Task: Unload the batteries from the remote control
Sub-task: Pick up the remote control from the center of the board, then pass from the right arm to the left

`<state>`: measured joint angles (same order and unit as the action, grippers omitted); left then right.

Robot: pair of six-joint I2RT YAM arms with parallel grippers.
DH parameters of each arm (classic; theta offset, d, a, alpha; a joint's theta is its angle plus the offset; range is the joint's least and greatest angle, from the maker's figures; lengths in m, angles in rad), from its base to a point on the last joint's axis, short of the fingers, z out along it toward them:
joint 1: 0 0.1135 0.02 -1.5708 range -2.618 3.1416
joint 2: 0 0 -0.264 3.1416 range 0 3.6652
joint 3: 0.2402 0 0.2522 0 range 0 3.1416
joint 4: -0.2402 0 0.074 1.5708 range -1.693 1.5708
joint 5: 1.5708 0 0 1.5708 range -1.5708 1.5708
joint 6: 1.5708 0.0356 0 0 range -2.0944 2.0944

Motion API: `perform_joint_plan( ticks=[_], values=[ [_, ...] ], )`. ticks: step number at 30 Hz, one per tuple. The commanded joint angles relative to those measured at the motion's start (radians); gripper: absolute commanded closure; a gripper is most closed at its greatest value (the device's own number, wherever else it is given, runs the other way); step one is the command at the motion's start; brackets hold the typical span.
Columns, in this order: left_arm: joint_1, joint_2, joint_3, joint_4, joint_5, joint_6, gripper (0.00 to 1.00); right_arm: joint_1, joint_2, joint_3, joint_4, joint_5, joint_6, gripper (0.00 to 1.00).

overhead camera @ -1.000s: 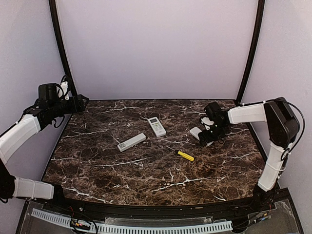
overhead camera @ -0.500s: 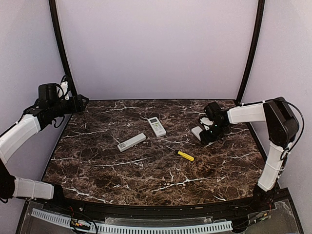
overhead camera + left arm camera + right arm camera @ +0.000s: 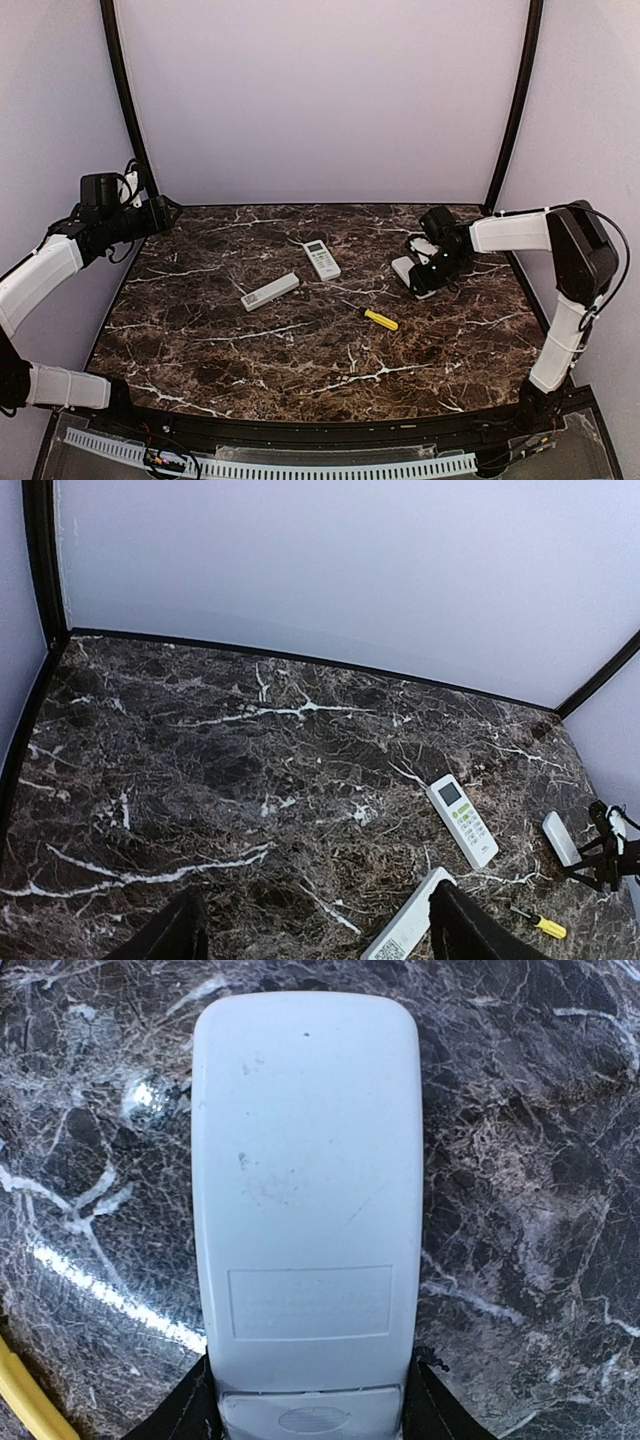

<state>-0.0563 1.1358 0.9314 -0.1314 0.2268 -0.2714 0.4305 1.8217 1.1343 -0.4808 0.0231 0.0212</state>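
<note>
A white remote (image 3: pixel 305 1190) lies back up on the dark marble table (image 3: pixel 300 350). Its rear panel is in place, so the batteries are hidden inside and show in no view. The right gripper (image 3: pixel 315 1410) is closed on the remote's near end, with one black finger (image 3: pixel 200 1405) against each long edge. The right wrist view shows this contact most clearly. From above, the right arm reaches out low, its gripper covering part of the remote. A yellow-handled screwdriver (image 3: pixel 380 319) lies near, to that gripper's left. The left gripper (image 3: pixel 315 935) hangs raised over the table's far left corner, fingers wide apart and holding nothing. Ahead of it lie a second remote (image 3: pixel 462 820), screen up, and a third remote (image 3: pixel 410 925), closer in
</note>
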Motion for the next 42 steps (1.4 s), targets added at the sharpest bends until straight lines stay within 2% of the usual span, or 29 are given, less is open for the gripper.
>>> perform_joint_plan(
  ticks=[1, 6, 8, 13, 17, 20, 23, 26, 33, 37, 42],
  values=[
    [-0.038, -0.025, 0.010, -0.124, 0.045, -0.210, 0.25, 0.032, -0.081, 0.012, -0.037, -0.019, 0.019, 0.68],
    [-0.166, -0.047, -0.039, -0.177, 0.070, -0.397, 0.26, 0.120, -0.141, 0.037, -0.096, -0.046, 0.037, 0.67],
    [-0.241, -0.071, -0.085, -0.159, 0.069, -0.524, 0.26, 0.165, -0.160, 0.047, -0.115, -0.054, 0.045, 0.67],
    [-0.464, -0.076, -0.186, -0.003, 0.037, -0.727, 0.26, 0.293, -0.190, 0.086, -0.144, -0.067, 0.071, 0.67],
    [-0.584, 0.012, -0.184, 0.106, 0.056, -0.815, 0.26, 0.394, -0.192, 0.153, -0.162, -0.083, 0.080, 0.67],
    [-0.648, 0.134, -0.146, 0.200, 0.124, -0.848, 0.26, 0.463, -0.181, 0.206, -0.181, -0.091, 0.074, 0.67],
    [-0.670, 0.242, -0.127, 0.332, 0.213, -0.902, 0.25, 0.520, -0.164, 0.249, -0.204, -0.088, 0.070, 0.67],
    [-0.675, 0.281, -0.129, 0.446, 0.247, -0.963, 0.25, 0.560, -0.146, 0.271, -0.213, -0.089, 0.065, 0.67],
    [-0.675, 0.280, -0.116, 0.422, 0.218, -0.961, 0.24, 0.605, -0.110, 0.293, -0.217, -0.087, 0.060, 0.67],
    [-0.675, 0.268, -0.126, 0.425, 0.226, -0.970, 0.31, 0.607, -0.091, 0.301, -0.219, -0.075, 0.064, 0.67],
    [-0.674, 0.217, -0.166, 0.391, 0.151, -0.987, 0.31, 0.606, -0.080, 0.314, -0.215, -0.074, 0.071, 0.67]
  ],
)
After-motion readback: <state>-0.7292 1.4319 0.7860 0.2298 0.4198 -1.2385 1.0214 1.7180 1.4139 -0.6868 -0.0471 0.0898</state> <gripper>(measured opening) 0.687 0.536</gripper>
